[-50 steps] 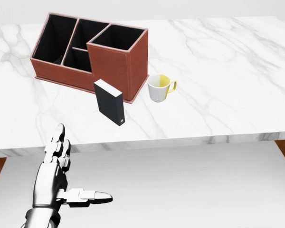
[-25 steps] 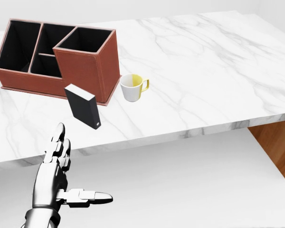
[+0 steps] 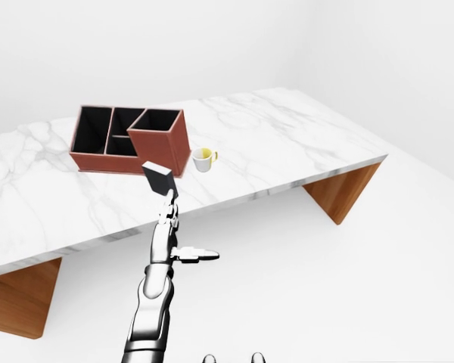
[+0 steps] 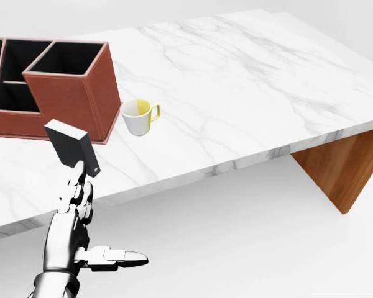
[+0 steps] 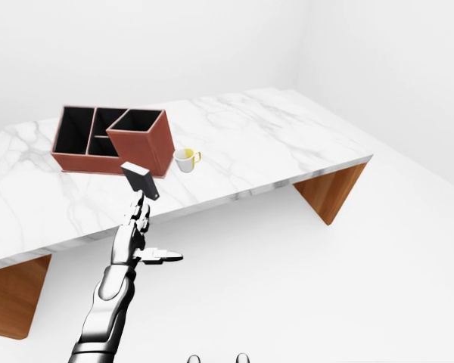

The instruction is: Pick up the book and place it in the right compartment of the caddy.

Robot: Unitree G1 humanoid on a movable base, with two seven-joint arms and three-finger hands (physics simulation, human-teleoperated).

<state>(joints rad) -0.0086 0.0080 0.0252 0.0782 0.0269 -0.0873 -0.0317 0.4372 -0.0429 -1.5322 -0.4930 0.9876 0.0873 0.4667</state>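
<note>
Book (image 4: 71, 148) stands upright on the table (image 4: 248, 93) at the left of the head view, just below the caddy (image 4: 68, 93). The whole picture has slid leftward as my base moved, so the things themselves probably haven't. My left hand (image 4: 81, 233), fingers spread and empty, now lines up beneath the book, seemingly still short of it.

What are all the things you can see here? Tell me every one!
table: one, white marble top on brown wooden legs, across the left-eye view
caddy: one, reddish brown with black compartments, on the table at upper left
book: one, black, standing on the table just below the caddy
mug: one, white outside and yellow inside, right of the caddy
left robot hand: one, silver, open, at lower left of the head view, below the table's edge
</note>
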